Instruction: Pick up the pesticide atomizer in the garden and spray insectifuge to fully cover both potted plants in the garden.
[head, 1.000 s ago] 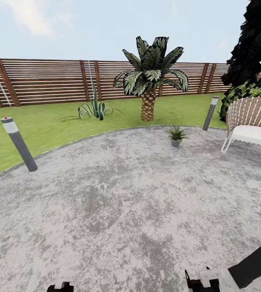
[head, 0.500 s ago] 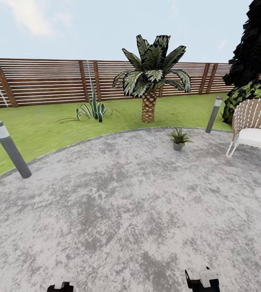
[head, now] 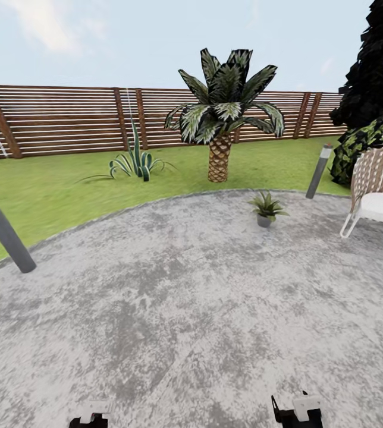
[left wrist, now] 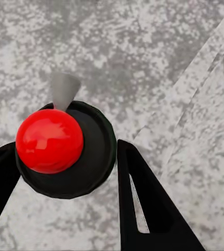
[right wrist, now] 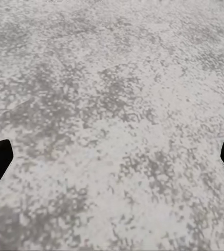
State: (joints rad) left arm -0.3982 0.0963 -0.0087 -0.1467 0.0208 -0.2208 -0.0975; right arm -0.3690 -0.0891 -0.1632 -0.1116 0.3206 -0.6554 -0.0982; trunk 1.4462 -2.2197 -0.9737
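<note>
One potted plant [head: 266, 206], a low green rosette in a small grey pot, stands on the round mottled grey patio [head: 173, 297] near its far edge, right of centre in the head view. It is well apart from both grippers, which appear at the bottom edge of that view.

Left gripper [left wrist: 65, 172]: in the left wrist view its two dark fingers [left wrist: 148, 204] stand on either side of a round black object carrying a glossy red ball [left wrist: 49, 140], with a grey tapered stub beside it. Whether the fingers press on it cannot be told. Right gripper [right wrist: 112, 157]: fingers spread wide, only their dark tips at the frame edges, with nothing between them and bare paving beneath.

Surroundings: green lawn [head: 66, 184] borders the patio. A palm [head: 222, 113] and a striped-leaf agave [head: 133, 161] stand on the grass before a brown slatted fence [head: 60, 122]. Two grey bollard lights [head: 1, 229] flank the patio. A white wicker seat [head: 379, 187] sits at right, below dark foliage.
</note>
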